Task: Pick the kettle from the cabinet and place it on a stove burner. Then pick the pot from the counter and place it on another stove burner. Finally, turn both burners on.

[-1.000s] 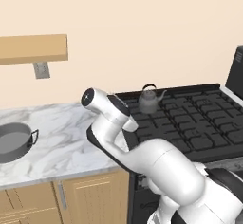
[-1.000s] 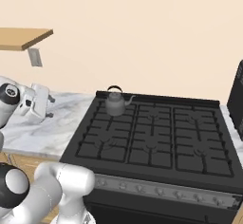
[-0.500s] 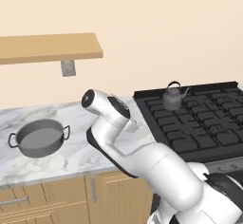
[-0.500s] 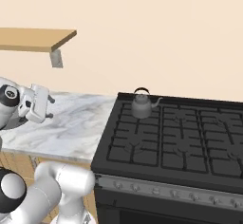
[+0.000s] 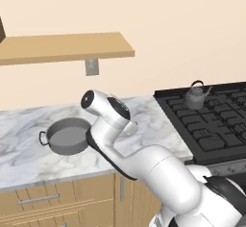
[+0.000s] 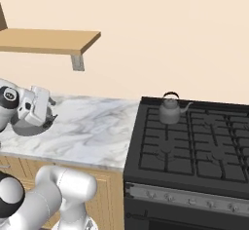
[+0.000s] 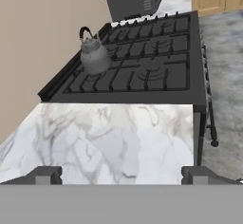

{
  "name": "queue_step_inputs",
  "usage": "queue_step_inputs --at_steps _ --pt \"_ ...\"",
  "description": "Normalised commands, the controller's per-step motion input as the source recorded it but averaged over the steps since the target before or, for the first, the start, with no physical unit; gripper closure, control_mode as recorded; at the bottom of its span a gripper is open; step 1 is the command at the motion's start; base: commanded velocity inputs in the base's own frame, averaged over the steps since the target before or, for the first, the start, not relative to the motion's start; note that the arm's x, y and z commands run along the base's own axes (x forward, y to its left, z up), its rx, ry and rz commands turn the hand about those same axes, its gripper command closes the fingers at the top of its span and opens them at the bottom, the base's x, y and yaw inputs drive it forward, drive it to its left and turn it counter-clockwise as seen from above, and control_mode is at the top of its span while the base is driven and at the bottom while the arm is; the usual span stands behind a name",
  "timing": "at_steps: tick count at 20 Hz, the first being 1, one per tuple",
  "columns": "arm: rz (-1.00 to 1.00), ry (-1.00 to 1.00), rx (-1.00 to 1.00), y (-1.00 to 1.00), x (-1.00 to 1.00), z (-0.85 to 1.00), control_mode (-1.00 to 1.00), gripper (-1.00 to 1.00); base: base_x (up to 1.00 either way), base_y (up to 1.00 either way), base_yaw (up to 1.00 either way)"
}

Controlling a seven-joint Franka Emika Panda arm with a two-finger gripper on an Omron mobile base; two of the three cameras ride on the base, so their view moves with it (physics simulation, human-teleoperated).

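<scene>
Pot (image 5: 68, 135) beside open claw (image 7: 121, 174), kettle (image 7: 94, 56) beyond

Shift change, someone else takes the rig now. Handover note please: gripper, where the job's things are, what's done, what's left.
Gripper: open, empty, above the counter left of the stove, near the pot.
Kettle: upright on a rear-left stove burner, out of the cabinet. That step is done.
Pot: on the counter under the shelf, partly hidden by the arm in the right base view, not yet picked.
Left: grasp the pot, set it on a different burner, then turn both burners on. The pictures cannot tell whether any burner is lit.
</scene>
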Motion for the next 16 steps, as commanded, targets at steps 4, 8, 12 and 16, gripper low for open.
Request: queue_step_inputs --at_steps 4,8,12,16 --pt "0.00 0.00 0.00 0.00 0.00 0.00 1.00 -1.00 0.13 0.01 0.00" --pt "0.00 0.00 0.00 0.00 0.00 0.00 1.00 -1.00 0.19 0.00 -0.03" --pt "0.00 0.00 0.00 0.00 0.00 0.00 1.00 -1.00 0.21 0.01 -0.02" --pt "0.00 0.00 0.00 0.00 0.00 0.00 1.00 -1.00 0.27 0.02 -0.01"
